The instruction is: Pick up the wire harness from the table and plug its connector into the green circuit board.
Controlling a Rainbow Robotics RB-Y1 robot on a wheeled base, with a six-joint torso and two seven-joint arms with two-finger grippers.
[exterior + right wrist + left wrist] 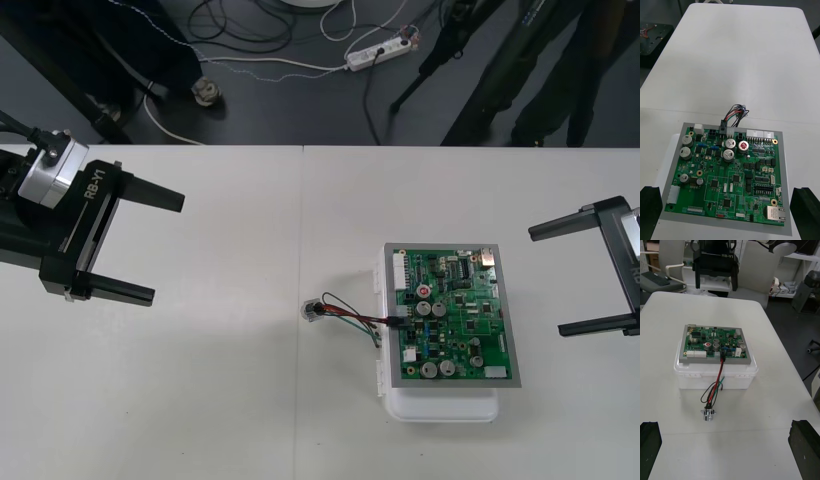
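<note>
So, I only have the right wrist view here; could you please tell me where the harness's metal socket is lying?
Observer: The socket lies on the table, to the robot's left of the board, apart from the white base.
Operator: Thank you. And where is the left gripper, please?
Observer: The left gripper waits open at the table's left side, well away from the harness.

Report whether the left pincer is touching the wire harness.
Apart. The front view shows a stretch of bare table between the open left pincer and the wire harness.
</note>
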